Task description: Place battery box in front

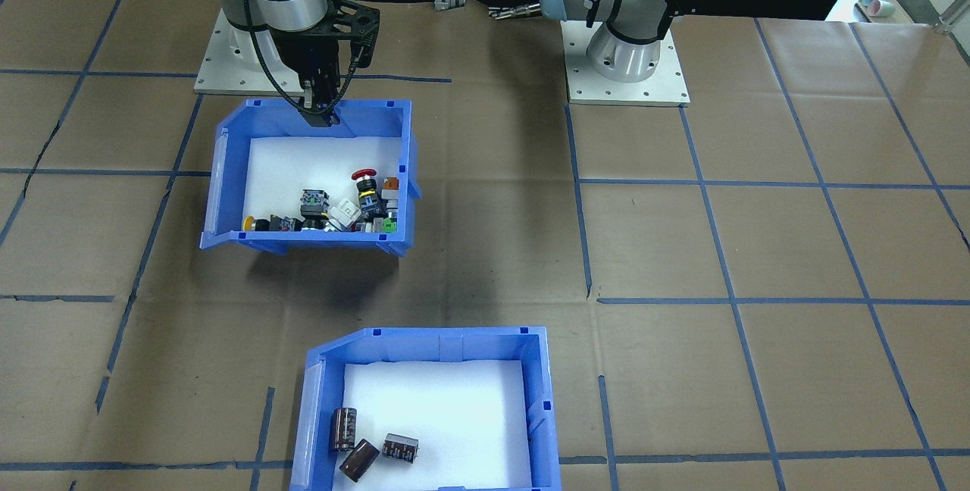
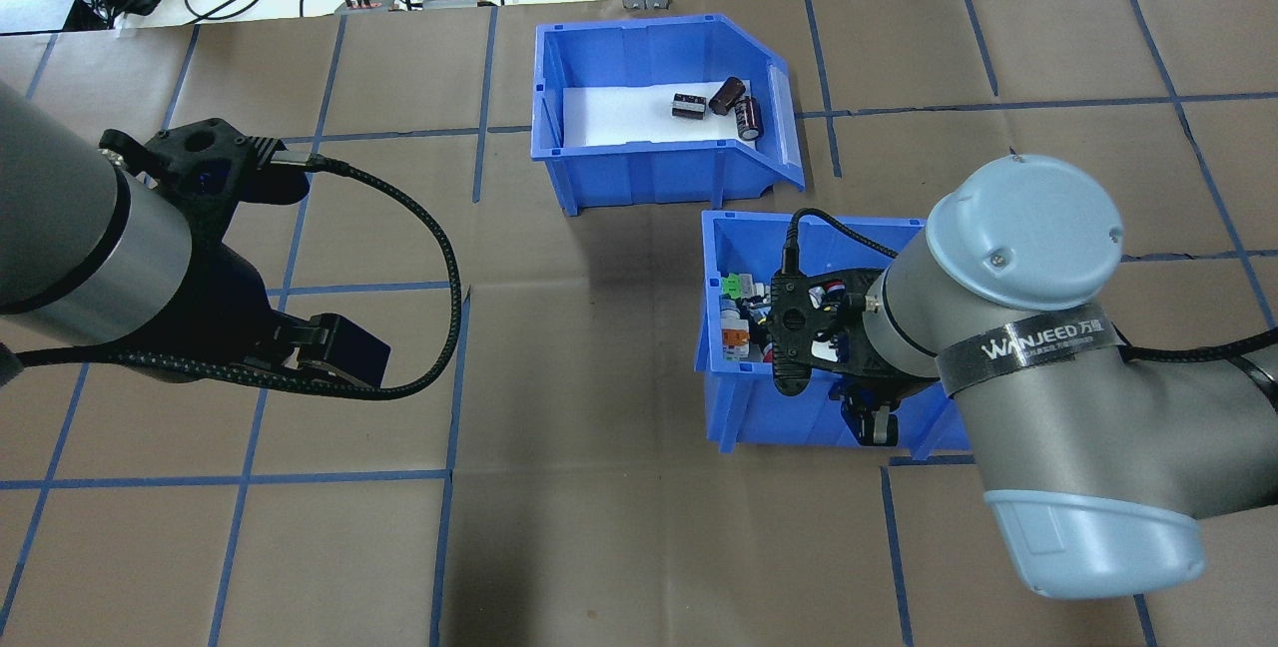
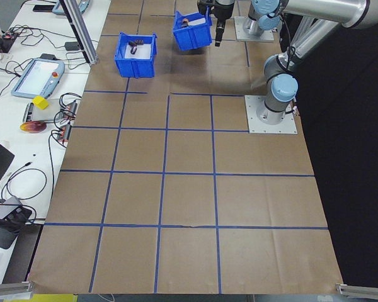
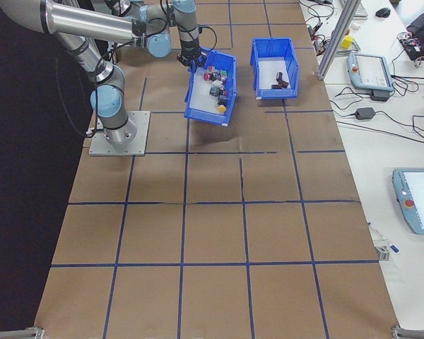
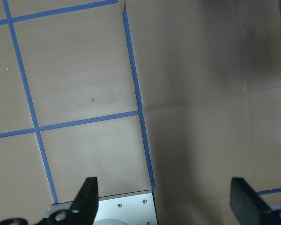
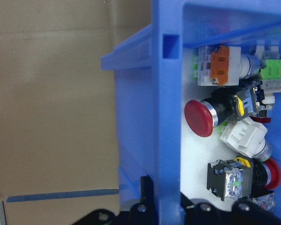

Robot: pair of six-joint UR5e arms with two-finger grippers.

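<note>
The battery box (image 1: 424, 408) runs off the front-facing view's bottom edge, its near wall unseen.

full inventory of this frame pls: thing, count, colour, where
battery box: 1, blue bin with white foam floor, on the table at the operators' edge
cells: 3, dark brown-black cylinders, lying in one corner of the battery box
switch bin: 1, blue, tilted and off the table, held by its back wall
push-buttons and switches: a mixed pile, red, yellow, green, orange, white, slid to the low side of the switch bin
table: 1, brown paper cover with blue tape grid
left gripper: open, empty, over bare table
right gripper: shut on the switch bin's back wall
</note>
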